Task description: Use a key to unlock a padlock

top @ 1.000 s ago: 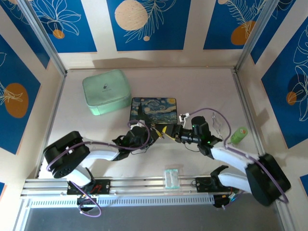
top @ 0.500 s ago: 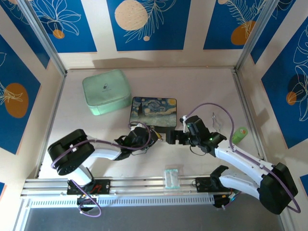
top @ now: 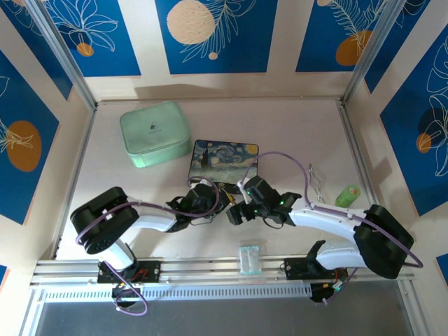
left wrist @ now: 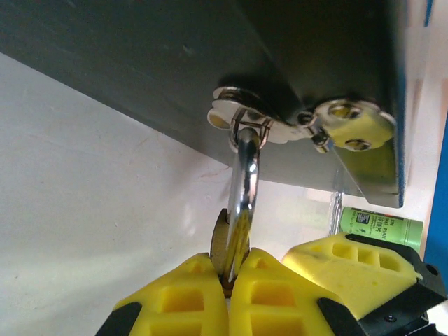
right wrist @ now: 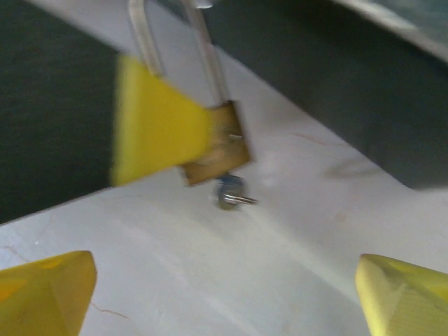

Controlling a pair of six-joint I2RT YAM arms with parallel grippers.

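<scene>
Overhead, light falls bright and even on the pale desk (top: pixel 294 126). The mint case (top: pixel 155 133) throws only a short, soft shadow, and a broader one lies along the foot of the back wall. That view is sharp, with its corner posts leaning slightly outward. In the left wrist view the desk is washed nearly white, while the painted box (left wrist: pixel 140 63) shows a murky, dark side. Glare streaks the shackle (left wrist: pixel 246 175), and the close yellow left fingers (left wrist: pixel 175 301) look soft. The right wrist view is motion-blurred: padlock (right wrist: pixel 213 143), key (right wrist: pixel 231 192) and left finger all smear.
</scene>
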